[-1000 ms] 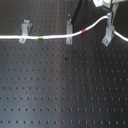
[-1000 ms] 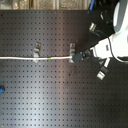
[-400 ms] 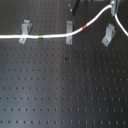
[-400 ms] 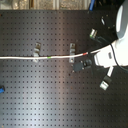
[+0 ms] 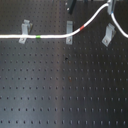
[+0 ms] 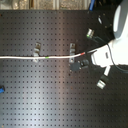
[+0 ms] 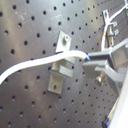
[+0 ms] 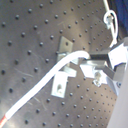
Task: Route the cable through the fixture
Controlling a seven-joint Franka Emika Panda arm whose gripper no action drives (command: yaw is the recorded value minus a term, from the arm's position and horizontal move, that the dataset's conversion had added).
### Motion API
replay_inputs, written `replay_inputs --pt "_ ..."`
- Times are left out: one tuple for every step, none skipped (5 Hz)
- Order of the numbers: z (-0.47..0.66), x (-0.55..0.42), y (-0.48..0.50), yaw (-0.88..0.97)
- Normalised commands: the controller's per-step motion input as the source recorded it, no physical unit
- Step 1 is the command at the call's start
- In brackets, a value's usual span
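Black perforated breadboard (image 5: 65, 95), three metal clips along its far edge. Cable (image 5: 50, 37): white, green band (image 5: 38, 37), red band (image 5: 82, 27); runs from the first exterior view's left edge past the fixture (image 5: 24, 31) and middle clip (image 5: 69, 32), rising to the far right corner. Gripper (image 7: 95, 61): closed on the cable partway along in both wrist views.

White cable (image 5: 55, 37) with green and red bands, pale-grey fixture (image 5: 109, 35), black perforated board (image 5: 60, 90)
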Motion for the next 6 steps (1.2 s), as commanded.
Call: replay_inputs --pt "0.00 0.016 0.005 0.00" --pt "0.11 -0.162 -0.050 0.00" --pt "0.27 -0.158 -0.142 0.00" --pt "0.17 0.003 -0.153 0.00" --pt "0.17 0.055 -0.160 0.00" --pt "0.18 0.051 -0.148 0.08"
